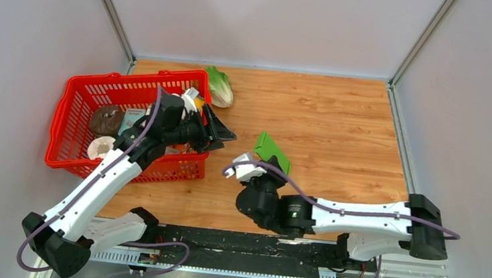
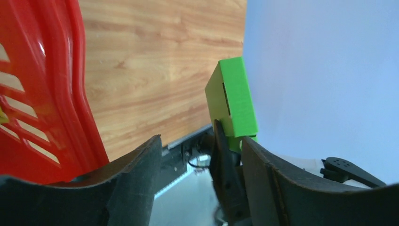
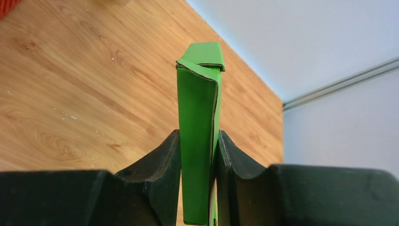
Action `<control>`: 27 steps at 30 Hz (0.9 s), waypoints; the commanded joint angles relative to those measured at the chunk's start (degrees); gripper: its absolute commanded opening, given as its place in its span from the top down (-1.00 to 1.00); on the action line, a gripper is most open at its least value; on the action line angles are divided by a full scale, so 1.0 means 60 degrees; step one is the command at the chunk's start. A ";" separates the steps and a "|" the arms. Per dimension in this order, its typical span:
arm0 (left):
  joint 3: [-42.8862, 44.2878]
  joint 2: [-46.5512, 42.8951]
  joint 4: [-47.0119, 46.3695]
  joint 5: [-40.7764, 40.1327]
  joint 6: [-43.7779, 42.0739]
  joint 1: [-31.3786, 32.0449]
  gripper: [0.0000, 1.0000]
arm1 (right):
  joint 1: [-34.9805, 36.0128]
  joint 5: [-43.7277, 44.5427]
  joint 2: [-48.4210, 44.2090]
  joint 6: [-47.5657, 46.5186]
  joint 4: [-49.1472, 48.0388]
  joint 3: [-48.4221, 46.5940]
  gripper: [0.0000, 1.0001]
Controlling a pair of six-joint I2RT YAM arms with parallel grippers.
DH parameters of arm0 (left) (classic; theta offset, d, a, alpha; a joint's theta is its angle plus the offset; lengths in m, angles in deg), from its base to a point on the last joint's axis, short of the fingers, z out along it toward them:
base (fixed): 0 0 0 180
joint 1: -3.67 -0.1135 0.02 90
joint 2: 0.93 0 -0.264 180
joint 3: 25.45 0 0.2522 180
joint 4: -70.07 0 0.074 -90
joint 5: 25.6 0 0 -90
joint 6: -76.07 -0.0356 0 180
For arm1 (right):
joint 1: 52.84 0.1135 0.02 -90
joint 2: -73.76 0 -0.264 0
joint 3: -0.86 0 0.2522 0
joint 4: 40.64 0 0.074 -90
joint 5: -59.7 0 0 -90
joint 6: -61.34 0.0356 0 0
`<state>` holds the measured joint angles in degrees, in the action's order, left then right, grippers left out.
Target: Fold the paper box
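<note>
At the far left we saw a red plastic basket (image 1: 121,77) on the wooden worktop (image 1: 338,127), with a brown round item (image 1: 106,120) and a pale round one (image 1: 101,146) lying inside. A head of lettuce (image 1: 220,86) lay just beyond the basket's far right corner. The left arm reached across the basket, and its left claw (image 1: 222,131) hung over the basket's right-hand wall. From the left wrist we found that claw (image 2: 200,141) spread wide and holding nothing, the red wall close on one side.

Past its fingers stood the paper box (image 2: 237,99), near but apart from them. From above, the paper box (image 1: 272,151) sat near the middle of the worktop, tilted, just to the right of the left claw. The right claw (image 1: 262,166) gripped it from the near side. From the right wrist we saw the right claw (image 3: 198,136) pinched narrowly on the box (image 3: 197,103), one finger on each broad face. The card was folded into a slim flat shape that stuck out beyond the fingertips, and its end flap was bent over the top.
</note>
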<state>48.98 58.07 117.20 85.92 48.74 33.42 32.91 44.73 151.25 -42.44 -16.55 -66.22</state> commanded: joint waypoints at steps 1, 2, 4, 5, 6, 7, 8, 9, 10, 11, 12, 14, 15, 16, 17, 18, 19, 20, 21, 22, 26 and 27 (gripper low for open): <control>0.0289 -0.0371 -0.0987 -0.1155 -0.1430 -0.0023 -0.29 | -0.0784 -0.1950 -0.1400 0.3496 0.3166 0.0009 0.71; 0.0406 -0.0414 -0.1077 -0.1184 -0.1741 -0.0023 -0.22 | -0.1526 -0.3958 -0.1880 0.3643 0.3389 0.0082 0.71; 0.0655 -0.0619 -0.1427 -0.1184 -0.2923 -0.0023 -0.18 | -0.2685 -0.6705 -0.2206 0.3995 0.4136 0.0068 0.70; 0.0627 -0.0750 -0.1589 -0.1039 -0.3337 0.0035 -0.17 | -0.3808 -0.9111 -0.2411 0.4098 0.4298 0.0054 0.70; 0.0366 -0.1071 -0.1809 -0.0922 -0.3689 0.0050 -0.14 | -0.4355 -1.0454 -0.2413 0.4070 0.4372 0.0141 0.71; 0.0102 -0.1248 -0.2333 -0.0761 -0.4229 0.0108 -0.11 | -0.4854 -1.1570 -0.2340 0.4127 0.4532 0.0127 0.71; -0.0220 -0.1438 -0.2599 -0.0687 -0.4394 0.0384 -0.10 | -0.5468 -1.2959 -0.2006 0.4186 0.4751 0.0025 0.75; -0.1021 -0.1774 -0.2921 -0.0700 -0.4497 0.0633 -0.06 | -0.5590 -1.3393 -0.1756 0.4201 0.5014 -0.0150 0.77; -0.1333 -0.1879 -0.3577 -0.0657 -0.4818 0.0941 -0.04 | -0.5664 -1.3688 -0.1522 0.4172 0.5148 -0.0267 0.84; -0.1583 -0.1938 -0.3728 -0.0744 -0.5053 0.1263 -0.02 | -0.5679 -1.3748 -0.1287 0.4215 0.5308 -0.0443 0.87; -0.1890 -0.2011 -0.3701 -0.0933 -0.5345 0.2020 -0.01 | -0.5679 -1.3691 -0.0864 0.4245 0.5455 -0.0575 0.88; -0.2286 -0.2070 -0.3861 -0.1662 -0.6064 0.2669 0.00 | -0.5679 -1.3792 -0.0525 0.4274 0.5340 -0.0620 0.88; -0.2738 -0.2128 -0.4239 -0.1798 -0.6182 0.3093 0.00 | -0.5679 -1.3808 -0.0320 0.4274 0.5180 -0.0606 0.88; -0.2945 -0.2158 -0.4460 -0.1857 -0.6328 0.3213 0.01 | -0.5694 -1.3764 -0.0187 0.4274 0.5120 -0.0591 0.88; -0.3122 -0.2144 -0.4636 -0.2061 -0.6388 0.3345 0.02 | -0.5694 -1.3604 -0.0114 0.4332 0.5062 -0.0605 0.88; -0.3442 -0.2143 -0.4928 -0.2222 -0.6417 0.3447 0.04 | -0.5679 -1.3559 -0.0040 0.4318 0.4930 -0.0562 0.89; -0.3605 -0.2114 -0.5061 -0.2369 -0.6446 0.3536 0.05 | -0.5679 -1.3501 0.0033 0.4304 0.4857 -0.0460 0.88; -0.3781 -0.2114 -0.5251 -0.2530 -0.6476 0.3565 0.06 | -0.5679 -1.3297 0.0034 0.4289 0.4812 -0.0387 0.86; -0.4116 -0.2100 -0.5529 -0.2633 -0.6476 0.3580 0.08 | -0.5679 -1.3194 0.0019 0.4274 0.4638 -0.0299 0.81; -0.4322 -0.2114 -0.5879 -0.2736 -0.6447 0.3609 0.09 | -0.5665 -1.3091 -0.0083 0.4289 0.4506 -0.0182 0.75; -0.5304 -0.1924 -0.7492 -0.2708 -0.6578 0.3858 0.08 | -0.5694 -1.2666 -0.0288 0.4450 0.4051 0.0491 0.52; -0.5494 -0.1692 -0.7958 -0.2722 -0.6637 0.3946 0.06 | -0.5694 -1.2622 -0.0347 0.4479 0.3862 0.0624 0.46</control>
<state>19.01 46.07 83.69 71.19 11.80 55.48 -1.18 -33.10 151.49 -17.13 11.29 -65.19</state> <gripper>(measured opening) 0.458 0.305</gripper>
